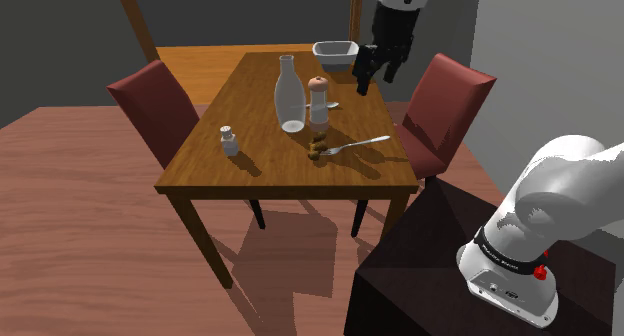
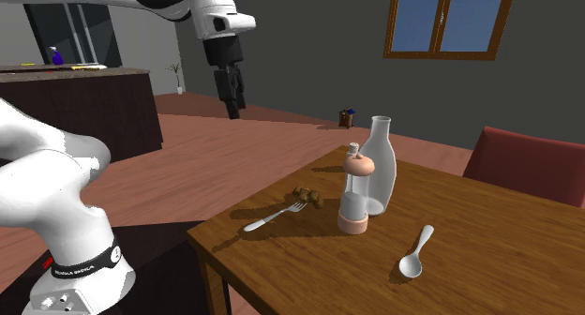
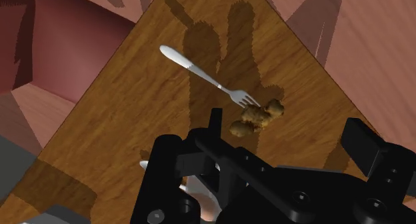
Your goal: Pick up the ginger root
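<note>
The ginger root [image 1: 319, 149] is a small knobbly brown lump on the wooden table [image 1: 220, 164], lying at the tines of a silver fork [image 1: 355, 144]. It lies to the left of the grinder in the second exterior view [image 2: 307, 197]. My black gripper [image 1: 375, 74] hangs high above the table's edge, well clear of the root, beside the white bowl in the shoulder view. It stands in mid-air in the second exterior view [image 2: 232, 97]. In the wrist view the gripper [image 3: 287, 126] is open with nothing between its fingers, and the ginger root [image 3: 259, 116] lies far below, just past the fingertips.
A clear bottle [image 1: 289, 94] and a grinder [image 1: 318, 102] stand close behind the root. A small shaker [image 1: 230, 141], a spoon and a white bowl [image 1: 335, 52] are also on the table. Red chairs [image 1: 155, 99] [image 1: 445, 109] flank it.
</note>
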{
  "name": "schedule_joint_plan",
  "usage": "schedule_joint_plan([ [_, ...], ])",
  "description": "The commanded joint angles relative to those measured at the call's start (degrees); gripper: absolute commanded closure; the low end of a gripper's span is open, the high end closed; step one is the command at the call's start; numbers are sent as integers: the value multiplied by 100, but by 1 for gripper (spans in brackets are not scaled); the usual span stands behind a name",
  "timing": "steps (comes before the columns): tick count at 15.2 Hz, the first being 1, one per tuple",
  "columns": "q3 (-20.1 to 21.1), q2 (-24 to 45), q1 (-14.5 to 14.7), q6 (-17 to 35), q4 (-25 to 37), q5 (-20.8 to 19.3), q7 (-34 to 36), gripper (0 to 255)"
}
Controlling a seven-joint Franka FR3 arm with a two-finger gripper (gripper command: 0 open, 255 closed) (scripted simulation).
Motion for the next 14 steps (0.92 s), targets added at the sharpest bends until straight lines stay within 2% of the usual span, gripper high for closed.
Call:
schedule_joint_plan([
  [1, 218, 350, -110, 312, -3, -42, 366, 0],
  [8, 914, 1746, -544, 1213, 229, -447, 1707, 0],
  [14, 1344, 3143, -886, 1711, 740, -1184, 3032, 0],
])
